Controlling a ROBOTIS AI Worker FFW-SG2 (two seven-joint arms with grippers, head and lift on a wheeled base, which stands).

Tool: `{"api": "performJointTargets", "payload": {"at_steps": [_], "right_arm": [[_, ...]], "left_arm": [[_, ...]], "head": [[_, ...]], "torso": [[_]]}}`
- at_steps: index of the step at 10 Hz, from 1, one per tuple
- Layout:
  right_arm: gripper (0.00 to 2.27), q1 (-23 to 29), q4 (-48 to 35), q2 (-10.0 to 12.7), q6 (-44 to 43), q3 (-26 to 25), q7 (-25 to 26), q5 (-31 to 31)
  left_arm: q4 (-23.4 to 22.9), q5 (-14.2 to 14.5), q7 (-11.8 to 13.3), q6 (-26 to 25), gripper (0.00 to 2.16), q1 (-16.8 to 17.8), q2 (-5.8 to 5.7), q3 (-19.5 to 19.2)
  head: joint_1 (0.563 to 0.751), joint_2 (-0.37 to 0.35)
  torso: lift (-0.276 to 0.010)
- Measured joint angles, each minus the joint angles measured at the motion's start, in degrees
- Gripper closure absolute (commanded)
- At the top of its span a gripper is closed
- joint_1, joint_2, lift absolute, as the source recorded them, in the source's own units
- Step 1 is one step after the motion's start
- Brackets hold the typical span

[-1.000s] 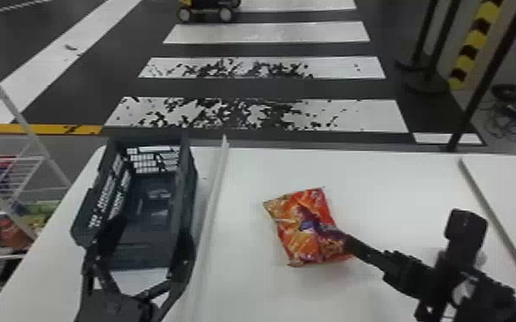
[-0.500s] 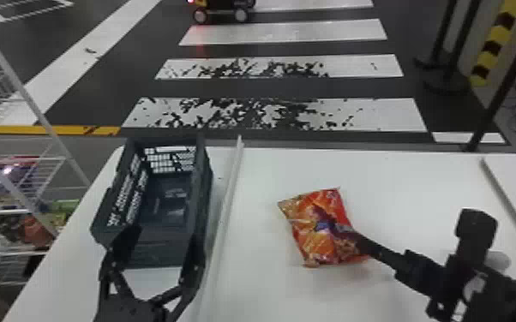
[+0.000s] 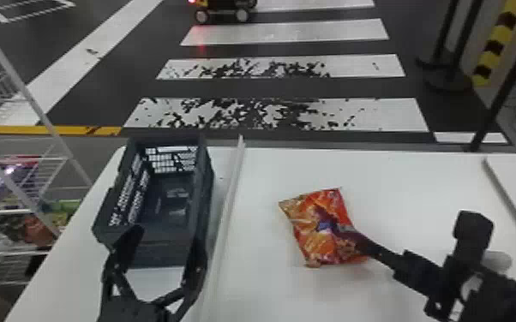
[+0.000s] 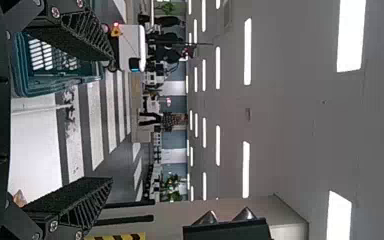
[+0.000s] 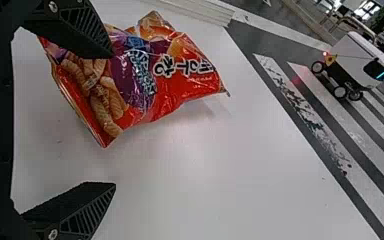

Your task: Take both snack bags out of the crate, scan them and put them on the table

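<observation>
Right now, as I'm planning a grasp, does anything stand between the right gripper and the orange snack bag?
Nothing visible stands between the right gripper and the orange snack bag; its fingers are open, and one overlaps the bag in view.

Left end effector pointing forward, fingers spread; right end effector angled inward (fingers likewise wide apart).

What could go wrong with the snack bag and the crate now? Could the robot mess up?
It might! The right gripper is open, with one finger over the orange-red snack bag and the other out past it, so closing could shove or crumple the bag instead of grabbing it well.

The left gripper is open right by the near end of the crate. A careless move could bump the crate along the table.
</observation>
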State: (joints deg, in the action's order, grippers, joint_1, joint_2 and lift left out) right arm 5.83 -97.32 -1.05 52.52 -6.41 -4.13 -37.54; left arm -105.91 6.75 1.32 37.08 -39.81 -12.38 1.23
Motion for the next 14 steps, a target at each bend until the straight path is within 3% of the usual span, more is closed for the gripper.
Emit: {"api": "performJointTargets", "payload": {"at_steps": [7,9,11,12,14], "right_arm": [[0.23,-2.48,4.37,0.47,0.0,-1.7,-2.56,-3.74],[0.72,-2.94,5.38,0.5,0.48,-2.06,-2.96,-4.73],[1.95,-3.25,5.79,0.59,1.58,-2.26,-3.1,-4.81],[2.2,-3.4,5.82,0.65,2.45,-2.55,-3.08,-4.58],[2.25,-3.74,5.83,0.69,6.07,-3.98,-3.32,-4.49]], "left_arm": [[0.05,-0.25,0.0,-0.66,0.15,0.0,0.26,0.0],[0.37,-0.25,0.0,-0.66,0.15,0.11,0.27,0.0],[0.51,-0.14,-0.08,-0.66,0.15,0.16,0.28,-0.03],[0.53,-0.09,-0.13,-0.66,0.15,0.17,0.28,-0.06],[0.74,-0.01,-0.32,-0.66,0.15,0.19,0.29,-0.04]], "head": [[0.695,0.153],[0.695,0.157],[0.695,0.163],[0.695,0.164],[0.695,0.164]], "torso": [[-0.094],[-0.094],[-0.094],[-0.094],[-0.094]]}}
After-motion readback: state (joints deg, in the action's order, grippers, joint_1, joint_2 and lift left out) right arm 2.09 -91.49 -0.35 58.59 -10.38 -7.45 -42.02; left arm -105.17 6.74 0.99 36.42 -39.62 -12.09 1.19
